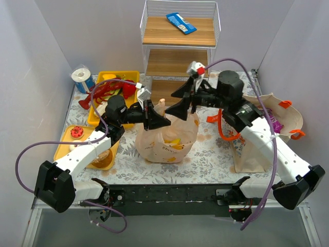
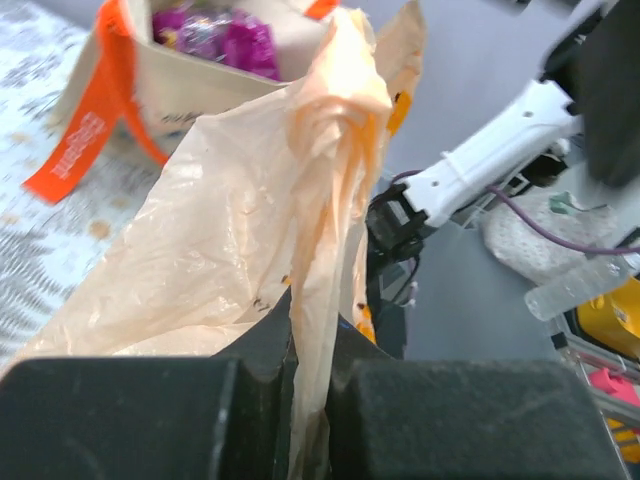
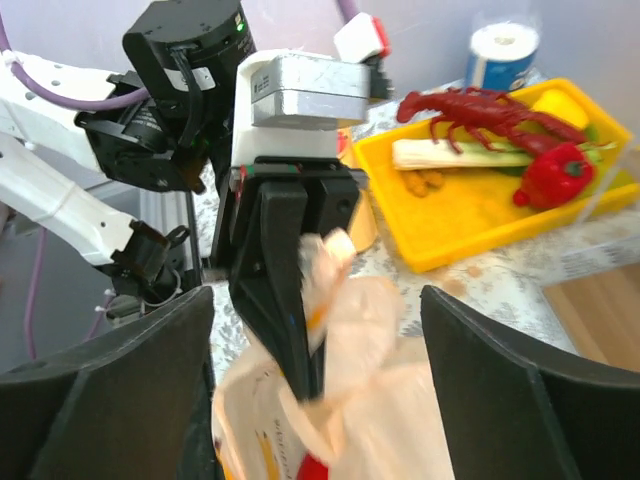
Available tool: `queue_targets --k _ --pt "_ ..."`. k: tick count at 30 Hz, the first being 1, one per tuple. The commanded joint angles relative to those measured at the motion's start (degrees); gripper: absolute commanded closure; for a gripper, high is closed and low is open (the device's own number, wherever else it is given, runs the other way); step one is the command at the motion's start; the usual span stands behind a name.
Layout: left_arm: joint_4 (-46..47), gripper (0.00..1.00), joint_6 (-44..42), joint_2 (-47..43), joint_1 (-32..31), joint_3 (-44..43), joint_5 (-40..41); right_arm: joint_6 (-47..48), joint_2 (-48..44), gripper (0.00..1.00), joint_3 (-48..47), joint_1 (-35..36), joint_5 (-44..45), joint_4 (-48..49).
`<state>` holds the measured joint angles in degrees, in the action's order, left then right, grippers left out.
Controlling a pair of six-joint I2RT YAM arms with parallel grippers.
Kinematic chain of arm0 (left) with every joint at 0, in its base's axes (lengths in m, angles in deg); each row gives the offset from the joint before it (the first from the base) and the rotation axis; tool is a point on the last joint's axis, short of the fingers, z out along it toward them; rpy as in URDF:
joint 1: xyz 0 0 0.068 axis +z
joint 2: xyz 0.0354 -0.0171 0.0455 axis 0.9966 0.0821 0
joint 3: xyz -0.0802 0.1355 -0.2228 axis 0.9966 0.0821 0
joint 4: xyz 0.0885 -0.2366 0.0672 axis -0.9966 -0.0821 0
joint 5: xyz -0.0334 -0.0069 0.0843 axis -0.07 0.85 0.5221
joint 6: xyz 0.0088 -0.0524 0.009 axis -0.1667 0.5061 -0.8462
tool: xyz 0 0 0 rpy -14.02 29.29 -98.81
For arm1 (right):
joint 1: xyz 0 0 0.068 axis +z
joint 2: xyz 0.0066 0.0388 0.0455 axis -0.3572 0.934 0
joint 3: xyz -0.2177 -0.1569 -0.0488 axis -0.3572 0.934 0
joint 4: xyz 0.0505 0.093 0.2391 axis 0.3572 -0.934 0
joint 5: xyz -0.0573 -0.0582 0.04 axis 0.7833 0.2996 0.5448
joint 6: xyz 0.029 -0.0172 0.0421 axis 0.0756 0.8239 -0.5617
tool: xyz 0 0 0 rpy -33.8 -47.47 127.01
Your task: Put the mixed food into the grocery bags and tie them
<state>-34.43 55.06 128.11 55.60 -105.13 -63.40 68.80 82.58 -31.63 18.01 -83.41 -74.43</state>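
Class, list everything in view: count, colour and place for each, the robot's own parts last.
plastic bag: one, peach, table centre
tote: one, beige with orange handles, right side
snack packet: one, purple, inside the tote
far tray: one, yellow, back left
toy lobster: one, red, in the far tray
near tray: one, yellow, front left
paper roll: one, white, beside the far tray
shelf rack: one, white wire and wood, back centre
pouch: one, blue, top shelf
left gripper: one, black, jaws shut on the plastic bag's top
right gripper: one, black, jaws open over the plastic bag
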Motion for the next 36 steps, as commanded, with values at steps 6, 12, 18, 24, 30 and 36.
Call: queue_targets --k 6,12,18,24,30,36 --pt "-12.72 1.00 -6.27 -3.77 11.85 -0.73 -6.67 -3.22 -3.81 0.04 2.51 -19.15 -34.82 16.33" --pt "-13.42 1.00 -7.41 -4.47 12.03 -0.03 -8.88 0.36 1.55 0.04 1.29 -19.60 -45.83 17.35" --pt "-14.22 1.00 -8.03 -4.47 12.20 -0.03 -10.81 4.59 6.12 0.04 -1.44 -19.52 -47.67 14.97" --pt "-13.87 1.00 -7.68 -3.77 12.11 -0.03 -12.22 5.20 10.78 0.04 -2.75 -18.64 -49.70 15.76" --pt "-14.57 1.00 -8.20 -3.06 12.11 -0.47 -12.31 5.81 13.24 0.04 -2.67 -16.26 -49.97 16.82" --pt "-14.04 1.00 -7.77 -3.42 12.73 -0.12 -12.22 6.87 12.37 0.11 1.81 -14.15 -49.26 17.87"
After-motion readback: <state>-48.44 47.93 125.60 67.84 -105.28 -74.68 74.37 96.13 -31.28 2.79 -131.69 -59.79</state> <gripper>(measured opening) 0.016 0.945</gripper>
